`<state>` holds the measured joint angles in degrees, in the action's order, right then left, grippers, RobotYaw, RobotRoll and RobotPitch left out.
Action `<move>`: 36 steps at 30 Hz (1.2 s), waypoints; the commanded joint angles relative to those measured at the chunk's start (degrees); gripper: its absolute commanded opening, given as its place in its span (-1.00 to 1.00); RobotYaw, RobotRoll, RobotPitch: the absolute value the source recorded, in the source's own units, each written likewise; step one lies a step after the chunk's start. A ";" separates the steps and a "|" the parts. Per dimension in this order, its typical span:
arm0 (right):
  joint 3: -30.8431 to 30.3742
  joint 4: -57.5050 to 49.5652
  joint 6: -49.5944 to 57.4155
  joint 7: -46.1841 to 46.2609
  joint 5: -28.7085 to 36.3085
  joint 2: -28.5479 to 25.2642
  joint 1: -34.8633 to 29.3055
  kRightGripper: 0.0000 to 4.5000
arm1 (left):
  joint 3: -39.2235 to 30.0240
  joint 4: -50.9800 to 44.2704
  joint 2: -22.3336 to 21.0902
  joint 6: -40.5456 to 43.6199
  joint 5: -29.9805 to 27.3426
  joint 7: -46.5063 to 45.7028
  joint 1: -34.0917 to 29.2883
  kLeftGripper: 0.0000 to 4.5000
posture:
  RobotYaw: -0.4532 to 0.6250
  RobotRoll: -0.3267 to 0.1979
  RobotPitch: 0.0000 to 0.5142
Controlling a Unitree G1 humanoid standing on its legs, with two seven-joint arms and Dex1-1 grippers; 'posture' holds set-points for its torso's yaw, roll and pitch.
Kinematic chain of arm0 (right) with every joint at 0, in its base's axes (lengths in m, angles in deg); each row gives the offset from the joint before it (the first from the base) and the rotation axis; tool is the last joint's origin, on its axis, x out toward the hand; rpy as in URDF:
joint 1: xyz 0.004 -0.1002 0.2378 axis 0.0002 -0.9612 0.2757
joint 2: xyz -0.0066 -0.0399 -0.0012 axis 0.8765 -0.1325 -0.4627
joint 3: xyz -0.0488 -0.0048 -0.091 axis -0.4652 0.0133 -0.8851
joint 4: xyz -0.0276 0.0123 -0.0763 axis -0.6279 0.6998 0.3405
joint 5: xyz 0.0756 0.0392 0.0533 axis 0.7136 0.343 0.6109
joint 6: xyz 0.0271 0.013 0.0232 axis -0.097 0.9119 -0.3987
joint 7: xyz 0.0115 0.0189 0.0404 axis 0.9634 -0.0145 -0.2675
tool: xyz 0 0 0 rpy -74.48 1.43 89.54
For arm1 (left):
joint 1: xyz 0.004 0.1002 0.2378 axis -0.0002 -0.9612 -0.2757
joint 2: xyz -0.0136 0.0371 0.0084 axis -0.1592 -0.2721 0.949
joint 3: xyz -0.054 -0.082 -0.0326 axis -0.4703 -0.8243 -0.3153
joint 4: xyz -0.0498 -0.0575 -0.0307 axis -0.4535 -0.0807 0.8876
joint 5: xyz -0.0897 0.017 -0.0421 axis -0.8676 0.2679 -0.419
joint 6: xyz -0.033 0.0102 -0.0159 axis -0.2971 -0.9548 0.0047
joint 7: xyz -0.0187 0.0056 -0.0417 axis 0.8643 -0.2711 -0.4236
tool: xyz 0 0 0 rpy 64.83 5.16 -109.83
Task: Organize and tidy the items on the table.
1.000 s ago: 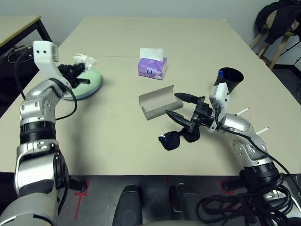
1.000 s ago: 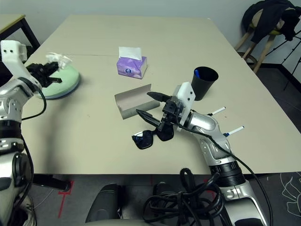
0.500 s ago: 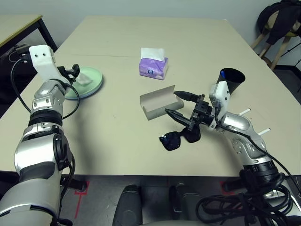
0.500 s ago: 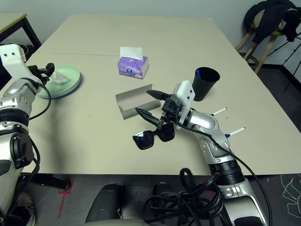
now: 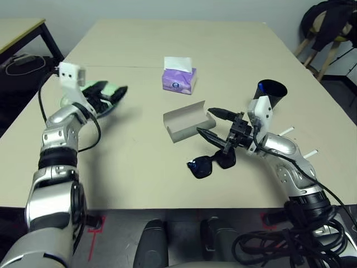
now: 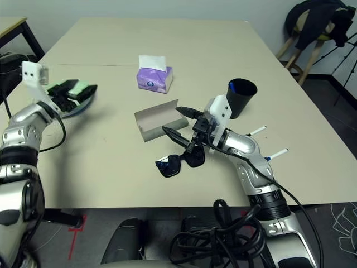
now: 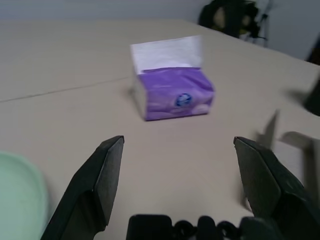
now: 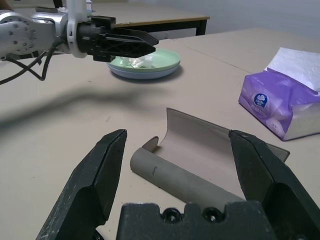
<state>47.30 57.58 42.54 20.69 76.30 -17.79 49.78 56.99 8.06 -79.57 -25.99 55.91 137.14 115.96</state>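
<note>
Beige table [image 5: 139, 167]: sunglasses [image 5: 211, 163] lie just below the right gripper [image 5: 215, 124], whose fingers are spread and empty, with the open case [image 5: 187, 120] just beyond them, long axis crosswise; left gripper [image 5: 111, 95], also spread, is well apart

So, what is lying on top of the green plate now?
A crumpled white tissue lies on the green plate, which sits on a pale blue plate. The left gripper in front hides part of the plate's surface.
</note>
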 commanded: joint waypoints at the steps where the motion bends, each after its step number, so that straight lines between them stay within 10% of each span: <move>1: 0.78 -2.28 1.15 -0.25 0.71 -1.10 -0.79 1.00 | 1.71 -7.01 -0.36 1.34 -1.79 4.03 -3.77 0.97 | 0.09 0.25 -0.58; 36: -9.31 -20.89 38.69 1.56 -3.33 -17.36 12.30 1.00 | 13.58 -17.69 -1.59 -18.81 -0.70 26.85 -19.03 0.97 | 0.02 0.25 -0.39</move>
<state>40.26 38.57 77.94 23.02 73.77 -33.13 60.85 69.65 -8.68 -80.43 -43.65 54.55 162.67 97.88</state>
